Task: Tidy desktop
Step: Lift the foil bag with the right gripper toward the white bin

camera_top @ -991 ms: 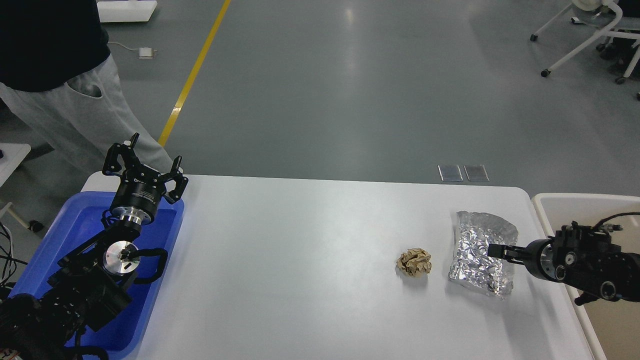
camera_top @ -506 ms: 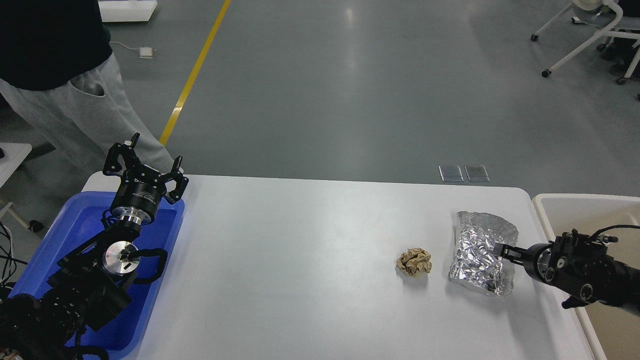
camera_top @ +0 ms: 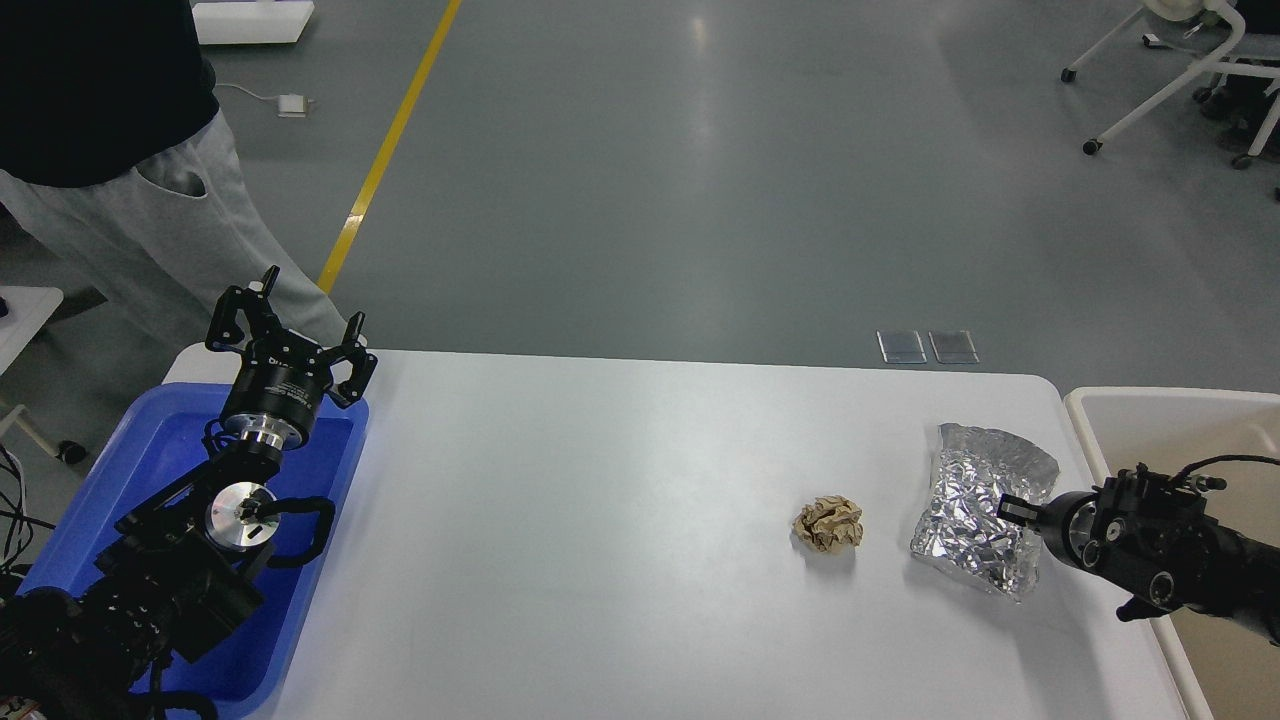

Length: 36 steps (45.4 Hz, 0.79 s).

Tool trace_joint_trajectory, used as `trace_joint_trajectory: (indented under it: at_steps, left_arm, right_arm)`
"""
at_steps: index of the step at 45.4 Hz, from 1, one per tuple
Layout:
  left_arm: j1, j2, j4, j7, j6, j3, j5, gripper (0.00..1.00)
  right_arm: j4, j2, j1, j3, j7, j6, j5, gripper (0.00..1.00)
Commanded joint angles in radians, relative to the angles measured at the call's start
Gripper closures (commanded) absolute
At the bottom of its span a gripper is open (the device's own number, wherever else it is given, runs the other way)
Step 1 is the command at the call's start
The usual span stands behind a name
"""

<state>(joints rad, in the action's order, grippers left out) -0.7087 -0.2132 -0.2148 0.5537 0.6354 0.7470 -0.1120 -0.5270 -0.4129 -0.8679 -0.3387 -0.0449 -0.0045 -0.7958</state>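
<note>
The white desktop (camera_top: 600, 520) holds a crumpled brown paper ball (camera_top: 828, 525) and a crinkled silver foil bag (camera_top: 975, 490) at its right side. My right gripper (camera_top: 1012, 510) comes in from the right edge, low over the table, and is shut on the right part of the foil bag; only its upper finger shows clearly. My left gripper (camera_top: 297, 322) is open and empty, raised over the far end of the blue tray (camera_top: 150, 440) at the desktop's left edge.
A beige bin (camera_top: 1160, 405) stands just off the table's right edge, behind my right arm. A person (camera_top: 130, 200) stands at the far left beyond the tray. Chairs (camera_top: 1190, 60) are far back right.
My right gripper has pulled back to the right, and the foil bag has shifted right with it, towards the beige bin. The left arm and paper ball have not moved.
</note>
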Motion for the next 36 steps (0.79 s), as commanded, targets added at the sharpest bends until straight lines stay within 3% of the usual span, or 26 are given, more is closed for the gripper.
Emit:
trace_joint_trajectory:
  at_steps: [1, 17, 29, 36]
  left_arm:
    - [0.000, 0.000, 0.000, 0.000, 0.001, 0.000, 0.000, 0.00]
    - [0.000, 0.000, 0.000, 0.000, 0.001, 0.000, 0.000, 0.00]
    - [0.000, 0.000, 0.000, 0.000, 0.001, 0.000, 0.000, 0.00]
    - [0.000, 0.000, 0.000, 0.000, 0.001, 0.000, 0.000, 0.00]
  right_arm:
    - [-0.022, 0.003, -0.025, 0.000, -0.001, 0.012, -0.002, 1.00]
    - [-0.444, -0.230, -0.282, -0.123, -0.001, 0.021, -0.028, 1.00]
    - [-0.631, -0.339, -0.451, -0.233, -0.001, 0.026, -0.149, 1.00]
    - [-0.720, -0.405, -0.574, -0.250, -0.001, 0.101, -0.163, 1.00]
